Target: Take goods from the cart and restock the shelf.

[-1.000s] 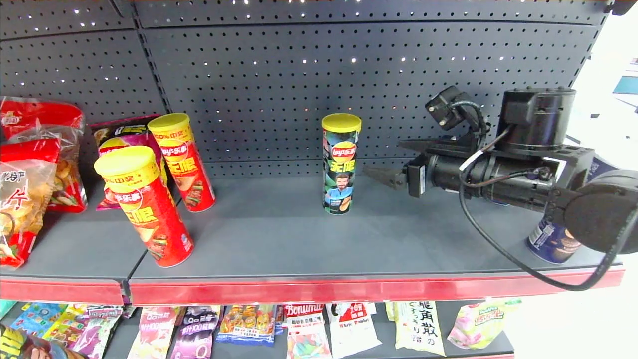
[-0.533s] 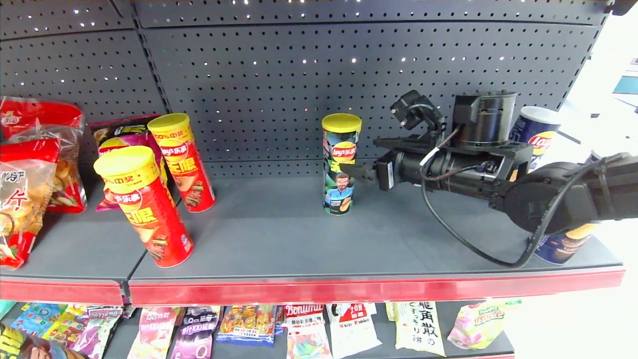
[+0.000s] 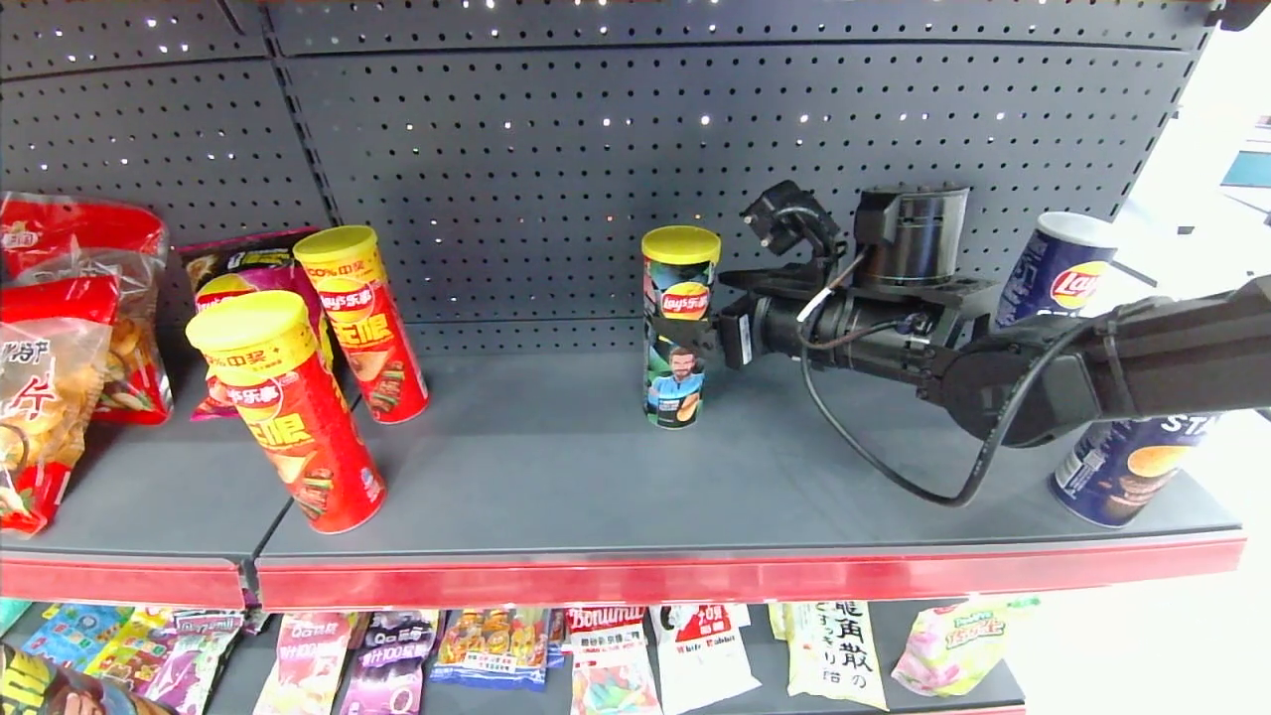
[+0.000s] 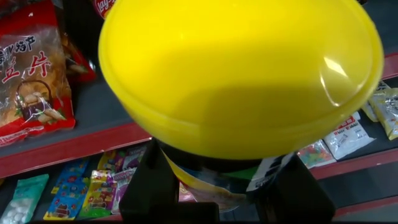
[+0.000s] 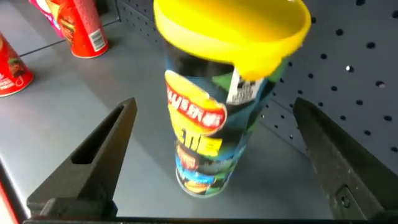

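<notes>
A green chip can (image 3: 680, 338) with a yellow lid stands upright mid-shelf, near the pegboard back. My right gripper (image 3: 707, 333) comes in level from the right. In the right wrist view the same can (image 5: 205, 137) stands between the open fingers (image 5: 93, 162) of the right gripper (image 5: 214, 106), with a gap on each side. In the left wrist view my left gripper (image 4: 221, 183) is shut on the body of another can with a yellow lid (image 4: 242, 68), held in front of the shelves.
Two red chip cans (image 3: 288, 417) (image 3: 362, 318) stand at the shelf's left, with snack bags (image 3: 60, 338) beyond them. Two blue cans (image 3: 1058, 268) (image 3: 1117, 467) stand at the right end. The shelf's front lip (image 3: 695, 576) is red; packets (image 3: 596, 655) lie on the shelf below.
My right arm has moved left along the shelf until its open fingers straddle the green can. The rear blue can came into view behind the arm.
</notes>
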Motion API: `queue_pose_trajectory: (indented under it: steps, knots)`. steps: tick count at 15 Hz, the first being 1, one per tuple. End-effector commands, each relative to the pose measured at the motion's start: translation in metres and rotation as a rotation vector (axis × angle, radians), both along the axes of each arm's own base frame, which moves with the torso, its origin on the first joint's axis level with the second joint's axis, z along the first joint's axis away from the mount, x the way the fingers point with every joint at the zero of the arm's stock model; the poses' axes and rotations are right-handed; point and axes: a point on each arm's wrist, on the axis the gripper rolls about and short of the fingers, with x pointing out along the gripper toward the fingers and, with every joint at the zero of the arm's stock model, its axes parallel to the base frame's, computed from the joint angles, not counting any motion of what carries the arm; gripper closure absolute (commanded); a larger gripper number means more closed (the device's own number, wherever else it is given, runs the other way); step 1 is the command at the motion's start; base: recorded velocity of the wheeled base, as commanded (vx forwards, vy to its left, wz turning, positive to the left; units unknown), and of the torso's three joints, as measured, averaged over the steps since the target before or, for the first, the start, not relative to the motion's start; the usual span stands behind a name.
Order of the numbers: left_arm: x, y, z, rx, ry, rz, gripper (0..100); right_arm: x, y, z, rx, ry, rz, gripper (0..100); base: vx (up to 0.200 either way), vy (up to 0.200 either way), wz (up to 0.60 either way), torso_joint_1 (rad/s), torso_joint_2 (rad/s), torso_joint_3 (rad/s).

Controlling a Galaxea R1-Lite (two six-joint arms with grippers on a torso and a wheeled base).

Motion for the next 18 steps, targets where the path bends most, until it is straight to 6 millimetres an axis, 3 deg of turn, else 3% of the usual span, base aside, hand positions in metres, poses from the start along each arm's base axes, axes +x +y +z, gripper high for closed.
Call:
queue_pose_trajectory:
  steps: [1,12,13,18]
  knots:
    - [0.001,0.000,0.001,0.000,0.001,-0.001,100,0.005,0.003,-0.003,-0.002,0.002,0.001,0,0.000,0.000,0.00,0.000,0.00,0.000]
    - [0.002,0.000,0.002,0.001,0.007,0.001,100,0.025,0.016,-0.005,0.020,-0.019,0.007,0,0.000,0.000,0.00,0.000,0.00,0.000]
    - [0.002,0.000,0.001,0.001,0.009,0.002,100,0.026,0.017,-0.006,0.021,-0.022,0.006,100,0.000,0.000,0.00,0.000,0.00,0.000]
    - [0.003,0.000,-0.001,0.001,0.018,0.002,100,0.026,0.022,-0.007,0.019,-0.017,0.002,100,0.000,0.000,0.00,0.000,0.00,0.000]
